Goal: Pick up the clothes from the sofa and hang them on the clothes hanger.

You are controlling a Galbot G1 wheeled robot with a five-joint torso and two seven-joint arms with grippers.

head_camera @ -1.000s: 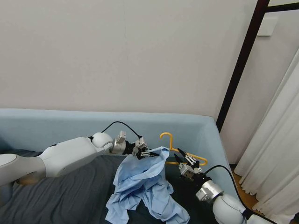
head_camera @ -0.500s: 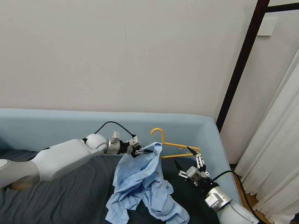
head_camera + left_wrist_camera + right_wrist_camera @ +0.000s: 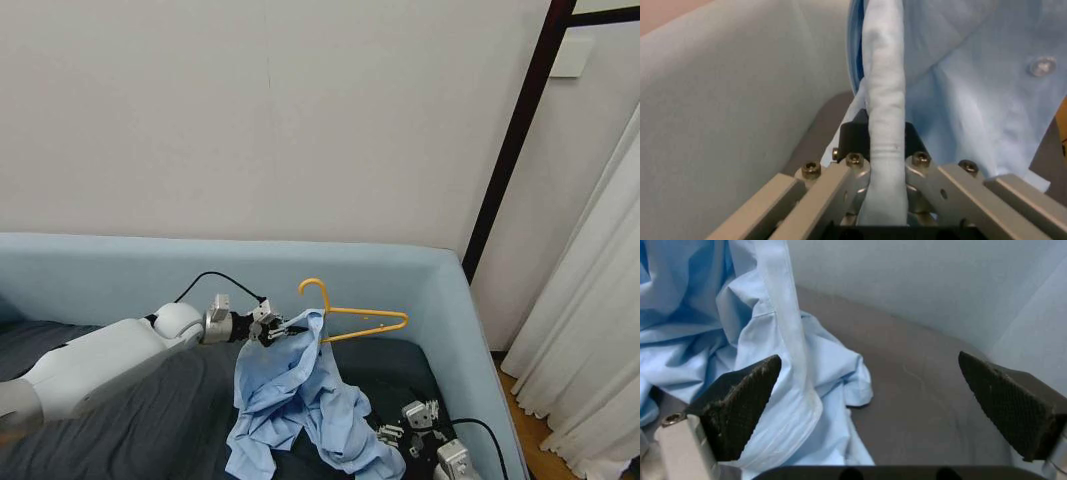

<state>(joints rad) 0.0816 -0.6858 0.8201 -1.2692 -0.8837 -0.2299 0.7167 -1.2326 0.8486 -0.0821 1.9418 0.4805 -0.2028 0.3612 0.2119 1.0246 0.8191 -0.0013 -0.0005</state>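
Head view: at frame centre the left gripper (image 3: 270, 330) is seen clamped on the bunched top of a light blue shirt (image 3: 290, 385). The shirt is soft and crumpled, and is draped down onto the dark grey seat of the pale blue sofa (image 3: 420, 275). A thin yellow hanger (image 3: 365, 316), hook curled upward, is lodged in the cloth just right of the fingers. At lower right the right gripper (image 3: 408, 430) is held near the shirt's hem.

Left wrist view: a rolled seam is pinched between metal fingers, and a button (image 3: 1042, 66) is seen upper right.

Right wrist view: the knurled black pads (image 3: 740, 400) are spread wide, with shirt folds lying beside the left one.
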